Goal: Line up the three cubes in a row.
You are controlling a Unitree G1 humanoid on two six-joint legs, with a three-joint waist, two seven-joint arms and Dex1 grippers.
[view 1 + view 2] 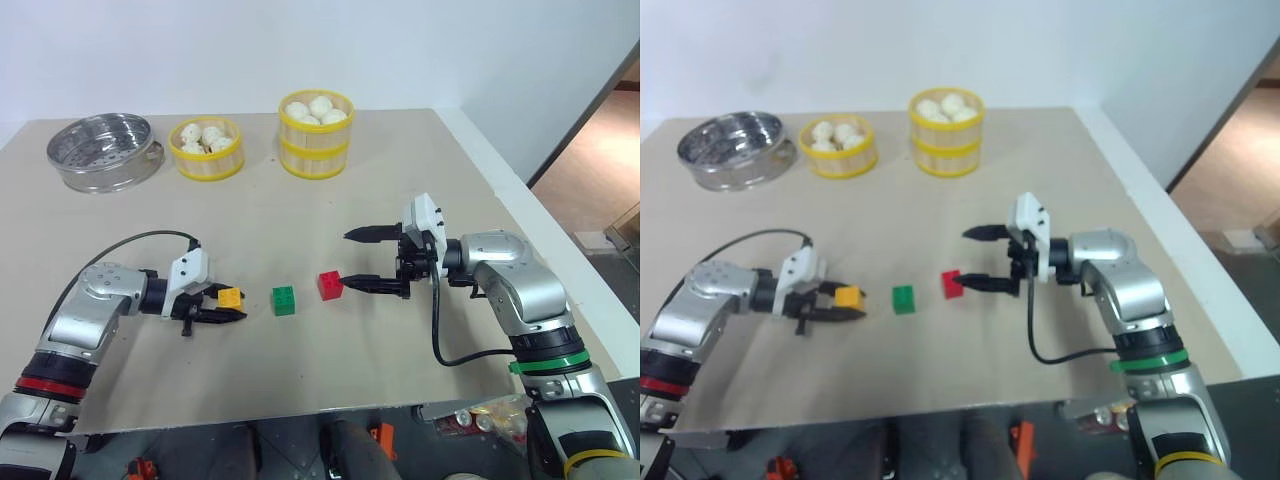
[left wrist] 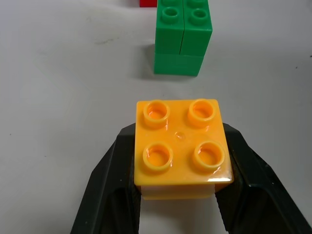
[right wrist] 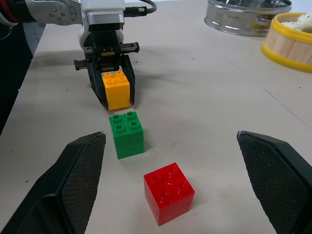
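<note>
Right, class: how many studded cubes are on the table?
3. The yellow-orange cube sits gripped in the left claw, the green cube beside it, and the red cube near the open right claw.

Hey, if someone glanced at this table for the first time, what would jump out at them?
Three bright cubes near the front: the yellow-orange cube clamped in the left pincer, then the green cube and the red cube, which sits by the wide-open right pincer. At the back, two yellow-rimmed baskets of white buns beside a steel steamer pan.
</note>
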